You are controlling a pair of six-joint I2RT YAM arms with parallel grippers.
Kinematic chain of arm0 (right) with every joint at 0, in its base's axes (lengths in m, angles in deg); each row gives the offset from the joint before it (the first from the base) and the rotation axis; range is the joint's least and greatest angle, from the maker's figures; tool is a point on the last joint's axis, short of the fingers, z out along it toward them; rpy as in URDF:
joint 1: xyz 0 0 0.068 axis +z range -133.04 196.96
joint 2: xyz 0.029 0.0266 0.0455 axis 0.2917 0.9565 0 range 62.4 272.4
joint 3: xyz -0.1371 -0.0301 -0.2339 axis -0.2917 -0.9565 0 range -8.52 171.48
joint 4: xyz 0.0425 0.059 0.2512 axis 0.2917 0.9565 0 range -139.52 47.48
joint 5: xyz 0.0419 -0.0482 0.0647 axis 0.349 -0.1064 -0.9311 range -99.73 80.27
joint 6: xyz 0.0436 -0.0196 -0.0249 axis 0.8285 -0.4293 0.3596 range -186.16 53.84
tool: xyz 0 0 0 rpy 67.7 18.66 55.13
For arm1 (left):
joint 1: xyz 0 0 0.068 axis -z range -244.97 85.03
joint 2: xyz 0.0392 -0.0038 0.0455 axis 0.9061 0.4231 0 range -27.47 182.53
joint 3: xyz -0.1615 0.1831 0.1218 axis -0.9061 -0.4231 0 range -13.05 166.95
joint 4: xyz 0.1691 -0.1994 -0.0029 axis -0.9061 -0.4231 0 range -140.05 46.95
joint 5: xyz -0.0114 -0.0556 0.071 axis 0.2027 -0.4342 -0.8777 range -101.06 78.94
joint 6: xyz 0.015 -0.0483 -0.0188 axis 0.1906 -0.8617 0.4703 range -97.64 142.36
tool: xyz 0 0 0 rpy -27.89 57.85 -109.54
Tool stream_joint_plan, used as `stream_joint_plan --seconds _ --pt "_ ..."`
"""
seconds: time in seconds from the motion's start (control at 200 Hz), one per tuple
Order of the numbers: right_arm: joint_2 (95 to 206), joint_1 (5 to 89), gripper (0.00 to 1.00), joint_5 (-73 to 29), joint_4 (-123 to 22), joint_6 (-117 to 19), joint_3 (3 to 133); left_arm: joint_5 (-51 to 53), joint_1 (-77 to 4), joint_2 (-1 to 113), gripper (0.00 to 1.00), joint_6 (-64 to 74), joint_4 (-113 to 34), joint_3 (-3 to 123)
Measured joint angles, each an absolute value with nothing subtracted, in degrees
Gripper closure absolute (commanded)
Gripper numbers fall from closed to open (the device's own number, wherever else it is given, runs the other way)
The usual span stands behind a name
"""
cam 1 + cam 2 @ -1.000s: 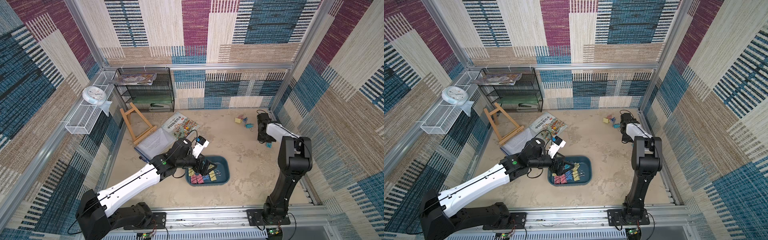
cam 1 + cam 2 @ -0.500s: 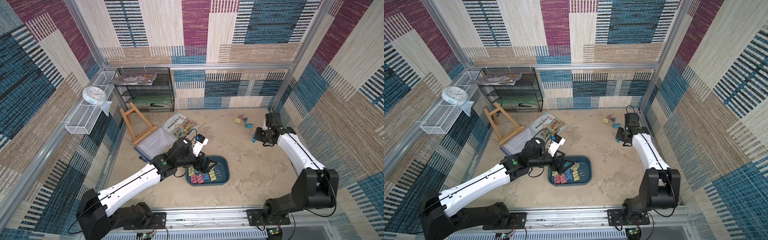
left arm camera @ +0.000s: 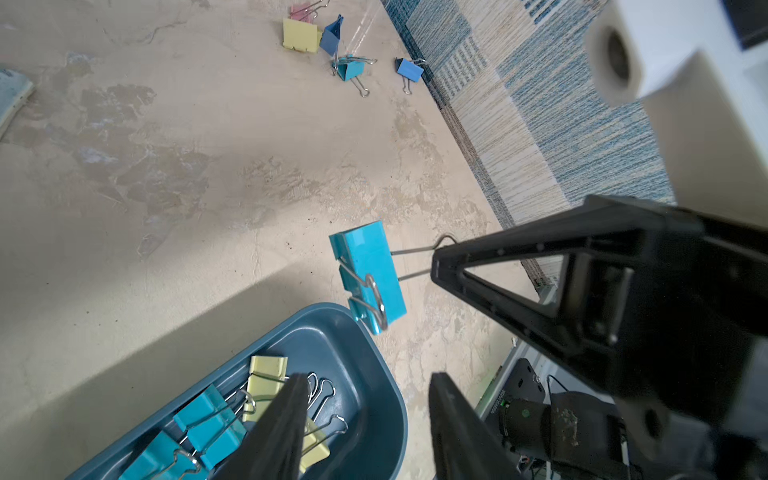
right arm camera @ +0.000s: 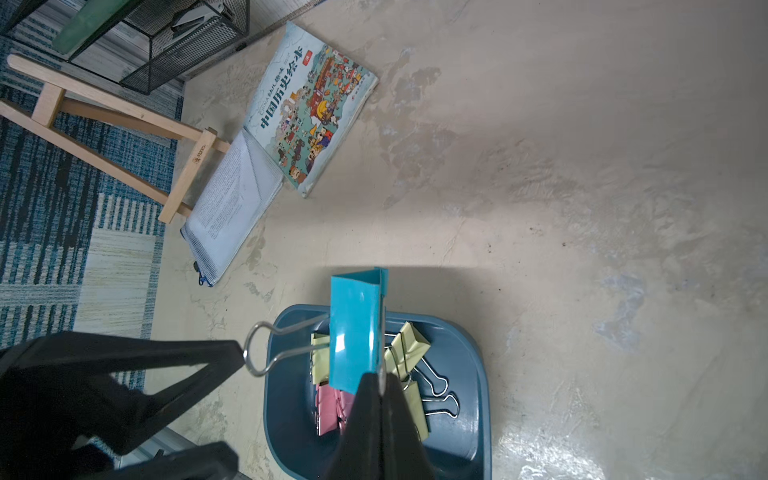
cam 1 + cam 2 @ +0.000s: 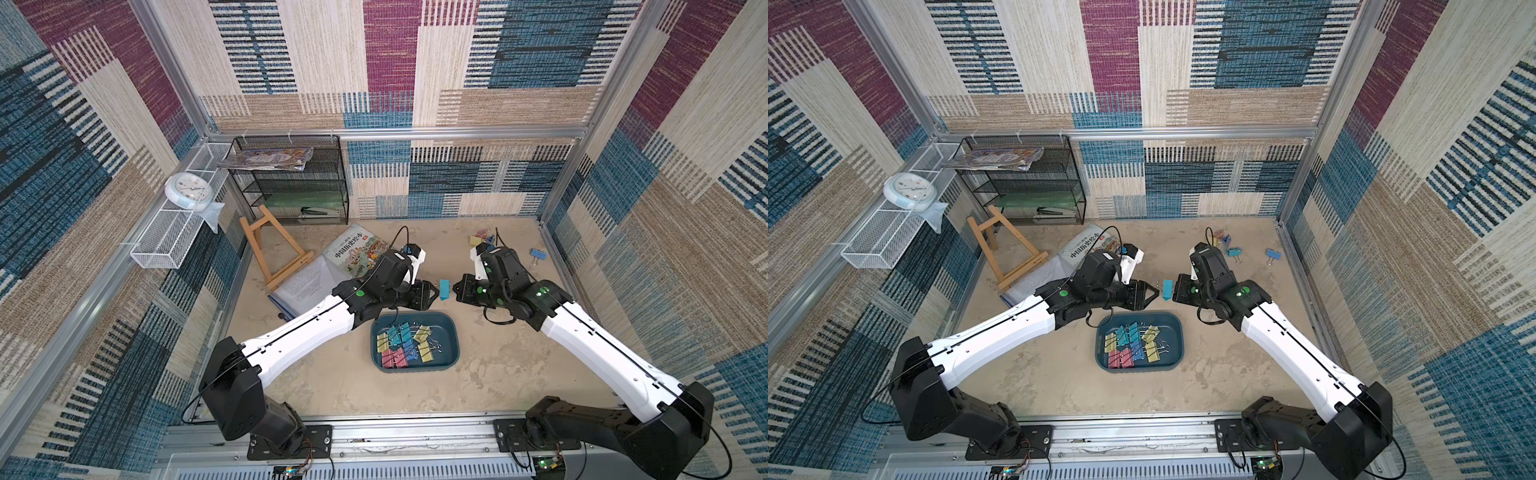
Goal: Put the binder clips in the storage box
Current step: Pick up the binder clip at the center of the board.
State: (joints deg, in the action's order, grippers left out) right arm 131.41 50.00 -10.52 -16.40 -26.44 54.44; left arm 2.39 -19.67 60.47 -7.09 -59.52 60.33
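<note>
Binder clips (image 5: 405, 347) in yellow, pink, teal and blue lie heaped in the storage box (image 5: 451, 332), which sits on the floor (image 5: 332, 386) near the middle. One teal clip (image 5: 444, 289) hangs in the air near the box's far rim, between the two grippers. Right gripper (image 5: 456, 289): fingers (image 4: 374, 415) clenched on the clip's wire handle. Left gripper (image 5: 435, 294): fingers (image 3: 282, 432) spread apart, one tip beside the clip's other handle, grasping nothing. Loose clips (image 3: 349, 68) rest at far right.
</note>
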Motion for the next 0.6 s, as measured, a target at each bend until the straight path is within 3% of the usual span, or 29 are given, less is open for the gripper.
stream_joint_plan --seconds 0.07,0.16,0.32,0.371,0.601 --pt "131.8 51.4 1.00 -9.8 -16.2 -25.5 54.1 2.7 -18.9 61.3 0.54 -6.5 -59.5 61.1" --pt "131.9 52.9 1.00 -9.0 -15.8 -24.9 53.8 1.3 -18.1 61.5 0.73 -6.1 -59.8 61.2" --pt "131.6 55.0 1.00 -7.6 -15.9 -23.8 53.6 -2.7 -18.3 63.9 0.96 -6.3 -62.5 62.8" --pt "131.3 55.3 1.00 -7.4 -15.8 -23.5 53.5 -3.8 -18.2 64.6 1.00 -7.0 -63.0 63.5" --pt "130.1 56.9 1.00 -6.4 -17.0 -22.3 51.5 -5.5 -17.7 64.4 1.00 -7.4 -64.8 63.9"
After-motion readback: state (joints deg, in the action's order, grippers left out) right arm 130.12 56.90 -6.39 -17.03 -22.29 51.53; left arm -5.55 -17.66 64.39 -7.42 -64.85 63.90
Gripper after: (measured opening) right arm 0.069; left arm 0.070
